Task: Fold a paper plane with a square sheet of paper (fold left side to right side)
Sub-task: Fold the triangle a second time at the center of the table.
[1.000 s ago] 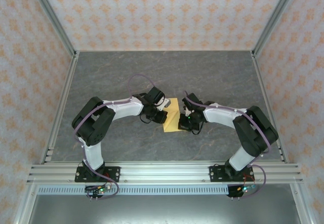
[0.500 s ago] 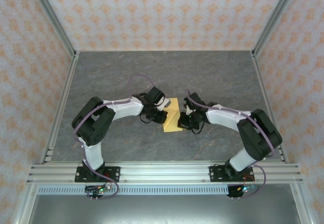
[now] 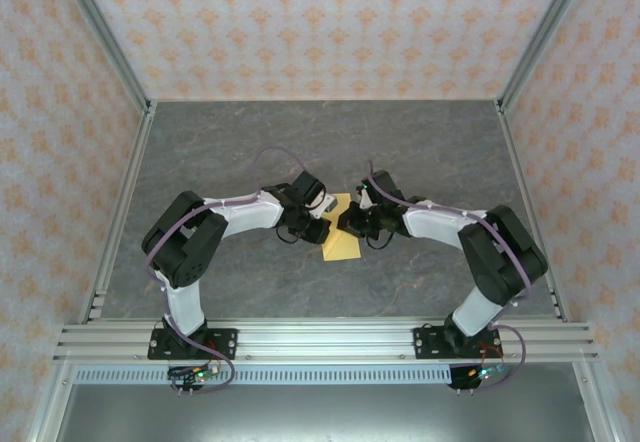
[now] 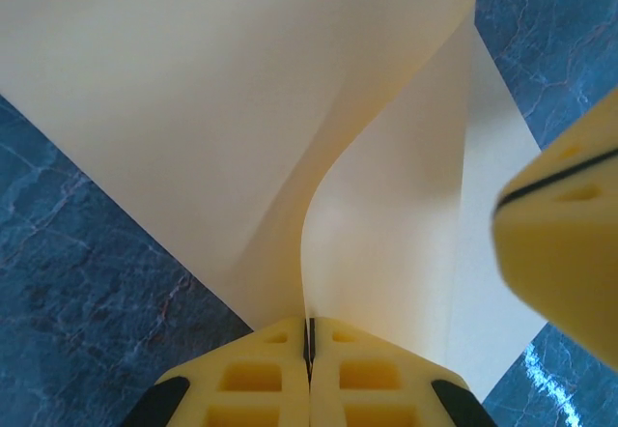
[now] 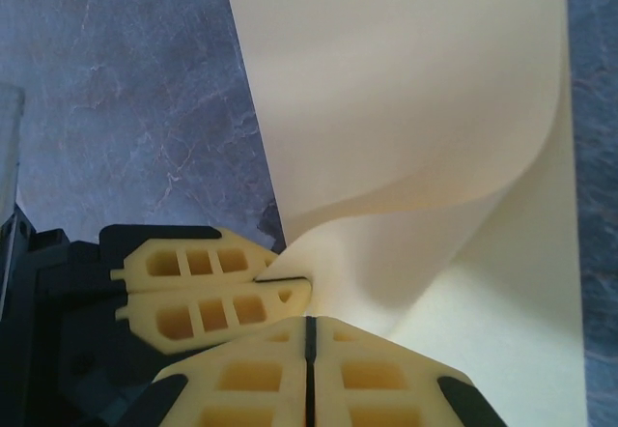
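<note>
The square sheet of paper [image 3: 341,236] is pale yellow and lies on the grey table between the two arms, with its left part lifted and curled over to the right [image 4: 241,108]. My left gripper [image 4: 309,335] is shut on the edge of that raised flap [image 5: 406,89]. It also shows in the right wrist view, its fingers [image 5: 208,292] pinching the flap's corner. My right gripper [image 5: 307,335] is shut, and its tips sit right against the flap's lower edge, beside the left gripper. I see no paper inside its slit. One of its fingers [image 4: 565,253] hovers over the flat layer.
The dark marbled tabletop [image 3: 330,147] stretches open behind and to both sides of the sheet. Aluminium frame rails [image 3: 320,337] run along the near edge, and patterned walls enclose the other sides.
The right gripper has moved back and slightly left across the sheet, ending close beside the left gripper. The left arm has held still with the flap.
</note>
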`<state>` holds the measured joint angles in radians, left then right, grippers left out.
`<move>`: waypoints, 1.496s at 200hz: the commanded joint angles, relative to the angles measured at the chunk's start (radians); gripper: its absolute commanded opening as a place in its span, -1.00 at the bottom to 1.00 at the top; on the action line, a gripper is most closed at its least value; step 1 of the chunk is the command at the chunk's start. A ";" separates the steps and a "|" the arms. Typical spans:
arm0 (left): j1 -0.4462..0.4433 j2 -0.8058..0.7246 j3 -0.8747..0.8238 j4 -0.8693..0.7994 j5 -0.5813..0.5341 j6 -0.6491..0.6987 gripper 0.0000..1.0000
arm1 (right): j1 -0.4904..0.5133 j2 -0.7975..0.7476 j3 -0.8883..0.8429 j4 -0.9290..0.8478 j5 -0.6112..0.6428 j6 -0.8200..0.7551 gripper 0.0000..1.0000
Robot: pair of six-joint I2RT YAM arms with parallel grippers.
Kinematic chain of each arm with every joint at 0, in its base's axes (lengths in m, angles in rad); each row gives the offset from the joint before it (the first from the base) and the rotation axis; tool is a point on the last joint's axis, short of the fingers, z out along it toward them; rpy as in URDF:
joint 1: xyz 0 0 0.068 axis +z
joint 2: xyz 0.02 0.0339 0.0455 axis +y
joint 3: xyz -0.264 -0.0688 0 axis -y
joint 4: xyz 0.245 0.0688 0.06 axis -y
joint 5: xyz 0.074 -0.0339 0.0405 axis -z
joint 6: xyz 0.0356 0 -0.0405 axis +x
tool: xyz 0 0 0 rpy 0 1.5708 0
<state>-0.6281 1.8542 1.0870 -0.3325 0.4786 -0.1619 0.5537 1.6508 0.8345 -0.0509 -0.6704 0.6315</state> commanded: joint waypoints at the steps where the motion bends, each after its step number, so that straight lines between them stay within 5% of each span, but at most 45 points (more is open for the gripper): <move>1: 0.005 -0.007 0.011 0.001 -0.031 0.019 -0.91 | 0.003 0.040 0.042 0.045 -0.026 0.007 -0.81; 299: 0.005 -0.002 0.023 0.007 -0.090 -0.001 -0.92 | 0.006 0.129 0.086 -0.148 0.103 -0.131 -0.81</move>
<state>-0.6281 1.8542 1.0878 -0.3267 0.4534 -0.1577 0.5560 1.7611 0.8993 -0.1379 -0.6159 0.5282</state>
